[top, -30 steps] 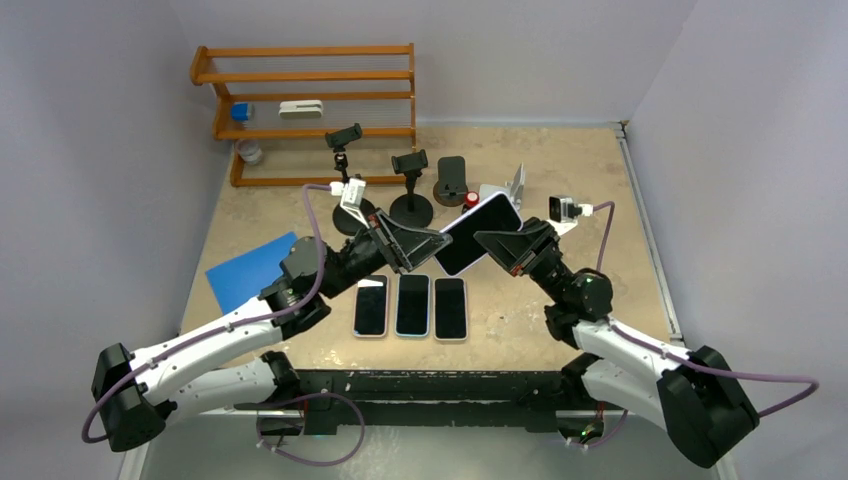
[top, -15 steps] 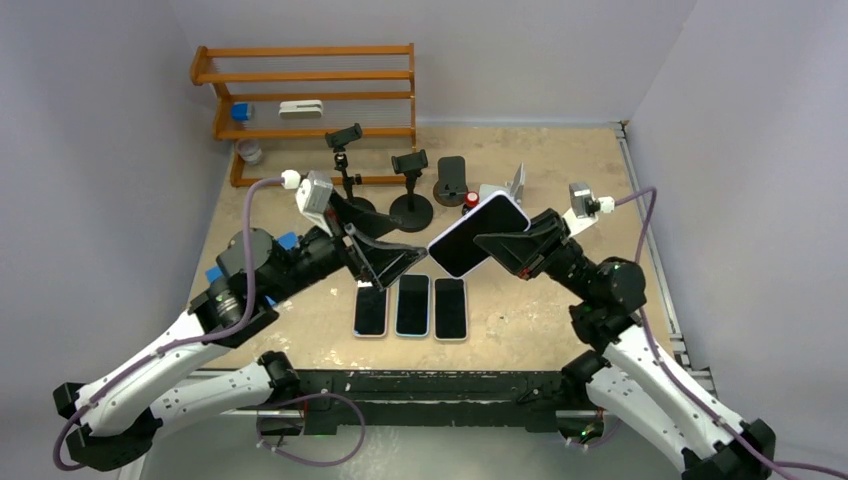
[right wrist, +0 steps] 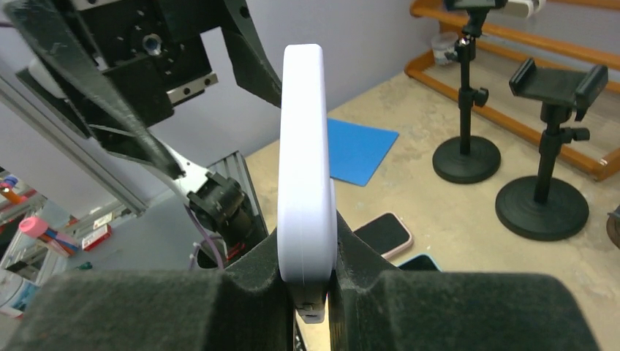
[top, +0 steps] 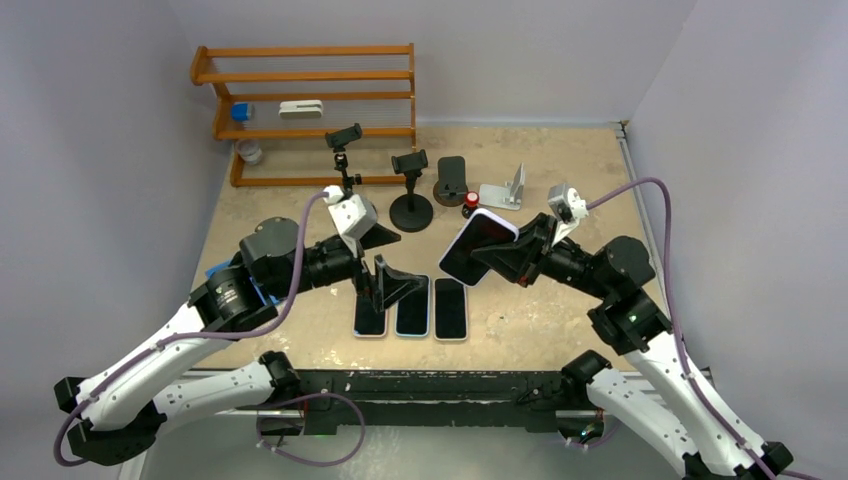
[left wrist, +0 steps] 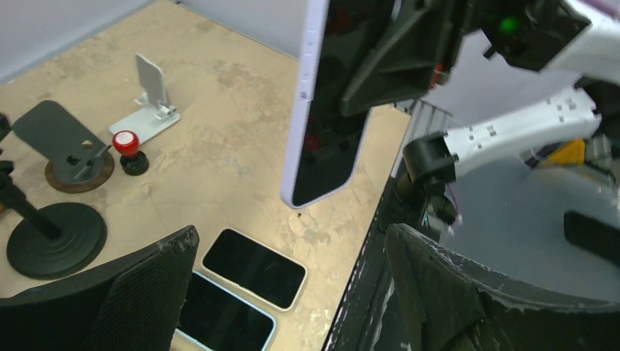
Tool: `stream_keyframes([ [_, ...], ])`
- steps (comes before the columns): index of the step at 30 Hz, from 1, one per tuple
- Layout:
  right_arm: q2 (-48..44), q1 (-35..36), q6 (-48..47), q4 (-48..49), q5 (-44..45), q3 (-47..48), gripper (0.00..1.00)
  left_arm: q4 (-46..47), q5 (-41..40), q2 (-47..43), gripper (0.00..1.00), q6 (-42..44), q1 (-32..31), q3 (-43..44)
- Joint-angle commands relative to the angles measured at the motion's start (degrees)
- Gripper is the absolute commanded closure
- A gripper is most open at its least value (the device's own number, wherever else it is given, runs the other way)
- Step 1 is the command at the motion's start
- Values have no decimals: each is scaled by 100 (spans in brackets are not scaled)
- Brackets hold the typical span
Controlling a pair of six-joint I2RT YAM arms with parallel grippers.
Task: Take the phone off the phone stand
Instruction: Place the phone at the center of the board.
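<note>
Top external: phone (top: 478, 247) hangs tilted in the air over the table (top: 570, 300), between the two arms; well apart from the stands at the rear
Right gripper (top: 503, 262): clamped on the phone's long side; right wrist view shows the white edge pinched between both pads
Left gripper (top: 398, 262): jaws spread wide, gripping nothing; near the phone, not touching
Table phones (top: 411, 306): three flat in a row, screens up, under the left gripper
Rear: silver folding stand (top: 505, 190); black pole stand (top: 411, 190)

Phone stand (top: 500, 195) behind raised phone (top: 475, 248)
</note>
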Motion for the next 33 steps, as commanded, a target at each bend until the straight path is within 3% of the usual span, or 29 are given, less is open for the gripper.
stream_keyframes([
  [1, -61, 18, -231, 469, -217, -35, 100, 173, 966, -25, 1, 751, 12, 57],
  [8, -19, 19, -308, 592, -416, -186, 100, 889, 1177, -375, 0, 1145, 10, -757],
  [12, 58, 16, -527, 321, -602, -26, 100, 1448, 1922, -554, 0, 967, 12, -1326],
  [17, 168, 18, -742, 116, -965, 224, 100, 1163, 2846, -26, 9, 989, 12, -1045],
  [28, 274, 27, -457, 631, -1779, 104, 100, 1528, 2911, 413, 10, 704, 8, -1030],
  [33, 297, 24, -166, 1052, -1905, -37, 100, 1914, 3283, 862, 19, 390, 6, -940],
])
